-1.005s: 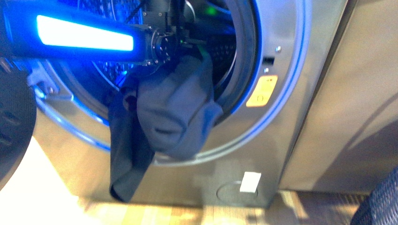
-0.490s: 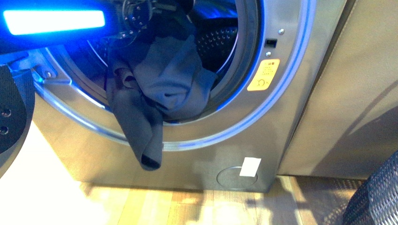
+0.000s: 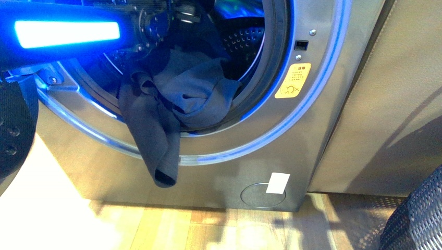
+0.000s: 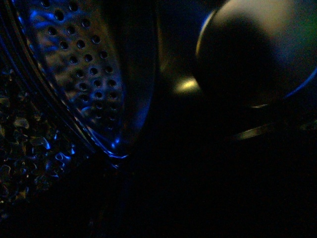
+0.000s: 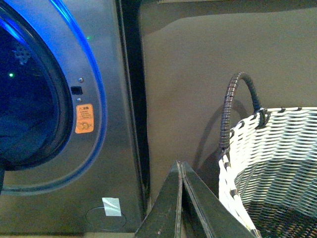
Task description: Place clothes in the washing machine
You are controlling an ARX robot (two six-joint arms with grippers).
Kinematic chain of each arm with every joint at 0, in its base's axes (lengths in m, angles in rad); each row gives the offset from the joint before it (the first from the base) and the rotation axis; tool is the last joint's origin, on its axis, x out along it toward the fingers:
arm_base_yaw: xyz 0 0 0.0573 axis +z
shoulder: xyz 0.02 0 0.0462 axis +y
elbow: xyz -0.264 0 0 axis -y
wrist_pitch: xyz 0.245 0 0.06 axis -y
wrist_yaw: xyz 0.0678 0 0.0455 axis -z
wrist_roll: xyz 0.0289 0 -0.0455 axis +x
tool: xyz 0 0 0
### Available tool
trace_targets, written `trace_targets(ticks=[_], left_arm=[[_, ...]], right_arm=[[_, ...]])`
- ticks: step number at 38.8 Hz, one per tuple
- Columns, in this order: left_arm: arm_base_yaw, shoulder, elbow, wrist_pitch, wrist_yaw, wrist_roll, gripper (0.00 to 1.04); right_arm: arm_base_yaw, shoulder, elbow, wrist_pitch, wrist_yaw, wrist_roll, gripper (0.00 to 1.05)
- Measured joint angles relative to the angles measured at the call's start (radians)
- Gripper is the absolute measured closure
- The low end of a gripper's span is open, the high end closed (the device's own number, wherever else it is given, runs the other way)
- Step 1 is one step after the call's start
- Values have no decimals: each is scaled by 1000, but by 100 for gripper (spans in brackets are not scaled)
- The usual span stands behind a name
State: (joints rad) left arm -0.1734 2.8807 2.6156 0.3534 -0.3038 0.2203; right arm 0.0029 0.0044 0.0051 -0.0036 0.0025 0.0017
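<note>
The washing machine (image 3: 312,140) is silver-grey with its porthole open, and its rim glows blue. The dark navy clothes (image 3: 193,94) lie bunched over the gasket lip, half inside the drum. One floppy end (image 3: 161,156) hangs down the front panel. My left arm, with its lit blue bar (image 3: 68,34), reaches into the drum. Its gripper is deep inside, shut on the clothes, and its fingers are hidden. The left wrist view is mostly dark; a perforated drum paddle (image 4: 84,74), the textured drum wall and a large round shape show. My right gripper (image 5: 181,166) is shut on nothing, out in front of the washing machine (image 5: 114,99).
The black door (image 3: 13,130) stands open at the left. A grey-brown flat-panelled unit (image 3: 396,104) adjoins the washer on the right. A white woven basket (image 5: 267,163) with a dark handle stands close beside my right gripper, and its edge (image 3: 417,219) shows in the front view. The floor (image 3: 208,229) is wood.
My left arm has pushed deeper into the drum, pulling the clothes up and in. The hanging end has risen from near the floor to mid-panel, and the bunch has settled on the lip.
</note>
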Motion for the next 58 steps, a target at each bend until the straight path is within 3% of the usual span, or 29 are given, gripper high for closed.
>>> trace_targets(ticks=[3,18,39,58], left_arm=[[-3,-72,-153,78,19,3,5],[-18,-377,-851,411,64,4,7],[-72,-737,-1367,619,95,-30,7],[-130,-1094,-1645,637,150,-21,7]], right_arm=[[0,0,0,0,0,0,102],[0,0,0,0,0,0,102],[0,0,0,0,0,0,102],[0,0,0,0,0,0,102]])
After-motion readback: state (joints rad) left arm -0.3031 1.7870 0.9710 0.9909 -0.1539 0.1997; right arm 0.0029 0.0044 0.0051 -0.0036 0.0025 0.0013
